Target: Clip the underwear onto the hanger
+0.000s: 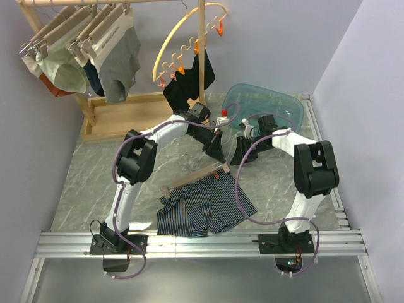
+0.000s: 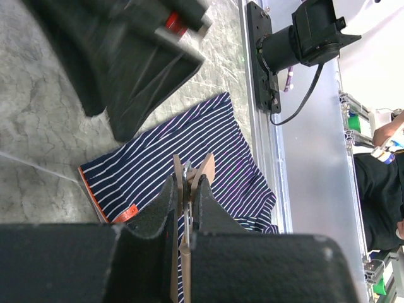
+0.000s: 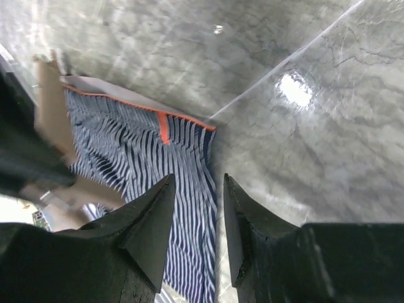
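Note:
The navy pinstriped underwear lies flat on the marble table near the front, and also shows in the left wrist view and the right wrist view. The pale wooden hanger lies slanted over its upper edge. My left gripper is shut on the hanger's right end, with wooden bar and metal clip between the fingers. My right gripper hovers just right of it, open and empty, above the underwear's right edge.
A wooden rack at the back left holds several hangers with briefs. A yellow curved arc with orange pegs carries a black garment. A blue tub sits at the back right. A metal rail runs along the front.

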